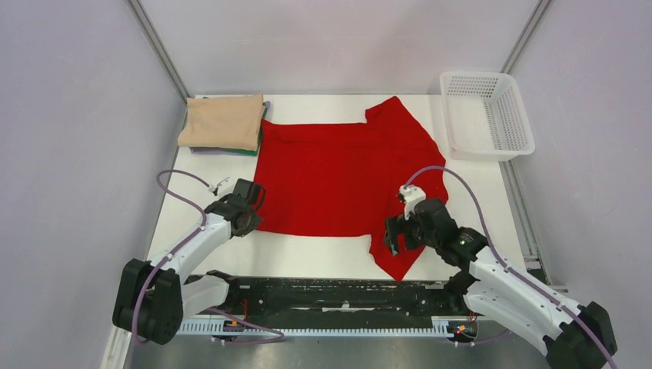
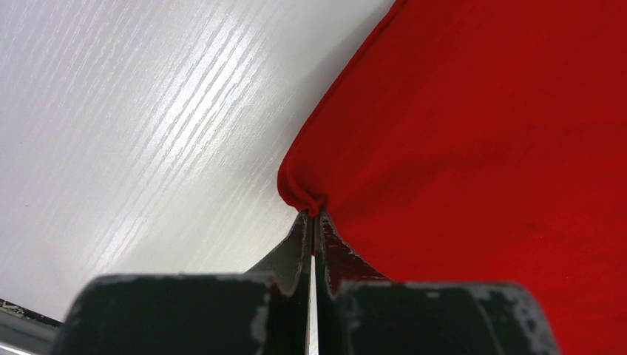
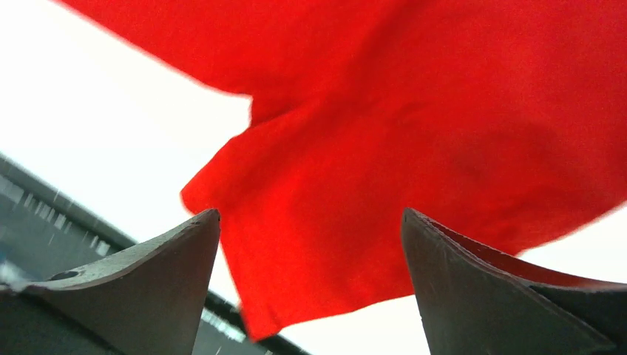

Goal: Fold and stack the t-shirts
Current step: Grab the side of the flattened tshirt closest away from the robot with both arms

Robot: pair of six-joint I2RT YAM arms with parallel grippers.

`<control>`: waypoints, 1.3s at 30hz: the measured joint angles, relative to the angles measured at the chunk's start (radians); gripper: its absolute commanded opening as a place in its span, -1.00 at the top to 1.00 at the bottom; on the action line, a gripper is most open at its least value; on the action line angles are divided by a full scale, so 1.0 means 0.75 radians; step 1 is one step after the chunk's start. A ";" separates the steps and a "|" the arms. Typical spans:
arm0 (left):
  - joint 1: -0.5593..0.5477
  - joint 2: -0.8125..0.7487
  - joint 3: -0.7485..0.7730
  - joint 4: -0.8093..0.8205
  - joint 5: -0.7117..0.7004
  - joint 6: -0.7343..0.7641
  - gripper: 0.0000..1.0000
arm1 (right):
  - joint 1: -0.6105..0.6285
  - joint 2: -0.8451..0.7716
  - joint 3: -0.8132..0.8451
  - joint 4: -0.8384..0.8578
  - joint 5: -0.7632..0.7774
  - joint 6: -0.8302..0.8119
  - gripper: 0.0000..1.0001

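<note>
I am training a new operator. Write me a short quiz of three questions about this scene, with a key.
1. True or false: the left hand is shut on a corner of the red t-shirt.
2. The right hand is: A) open, B) shut on cloth, C) out of view.
3. Fill in: the folded shirt lying topmost at the far left is ____ in colour.
Key: 1 true; 2 A; 3 beige.
</note>
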 measured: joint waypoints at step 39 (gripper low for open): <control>0.000 -0.229 -0.073 -0.108 0.026 -0.018 0.96 | 0.865 0.296 0.085 -0.556 0.216 0.316 1.00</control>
